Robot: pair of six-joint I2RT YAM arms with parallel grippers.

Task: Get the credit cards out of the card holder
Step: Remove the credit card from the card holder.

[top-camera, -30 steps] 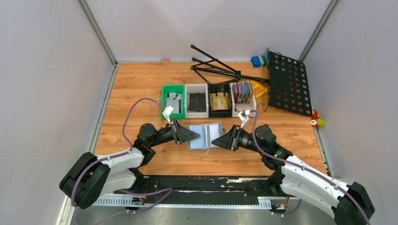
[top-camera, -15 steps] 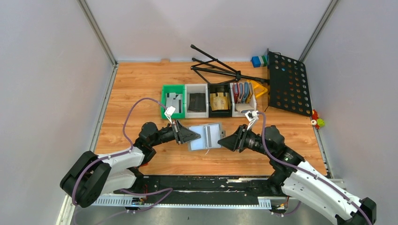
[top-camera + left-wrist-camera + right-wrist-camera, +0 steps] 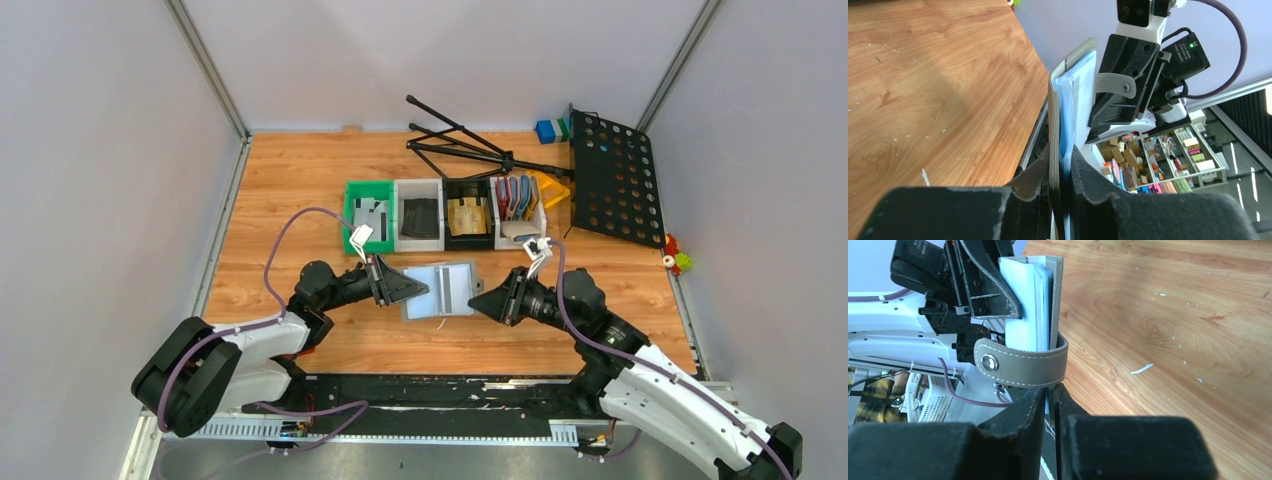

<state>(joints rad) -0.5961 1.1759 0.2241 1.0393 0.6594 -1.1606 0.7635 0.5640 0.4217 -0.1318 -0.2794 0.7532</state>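
Observation:
The grey-blue card holder [image 3: 447,288] hangs open between my two grippers, well above the wooden table. My left gripper [image 3: 424,290] is shut on its left edge; in the left wrist view the jaws [image 3: 1060,150] clamp the taupe cover and blue pockets [image 3: 1075,85]. My right gripper [image 3: 475,298] is at the holder's right edge. In the right wrist view its jaws [image 3: 1049,391] are almost shut on a thin pale-blue edge just under the holder's snap strap [image 3: 1023,365]. It looks like a card's edge. The holder [image 3: 1028,300] shows end-on there.
A row of small bins stands behind: a green bin [image 3: 352,222] with pale grey cards, a white bin [image 3: 400,212] with a black item, a black bin [image 3: 447,188] with a tan item, a white bin [image 3: 541,216] with red and blue holders. A folded music stand [image 3: 615,180] lies back right.
My right gripper has drawn back to the right, from over the holder's right half to its right edge. The holder shifted slightly right. My left gripper closed on the holder.

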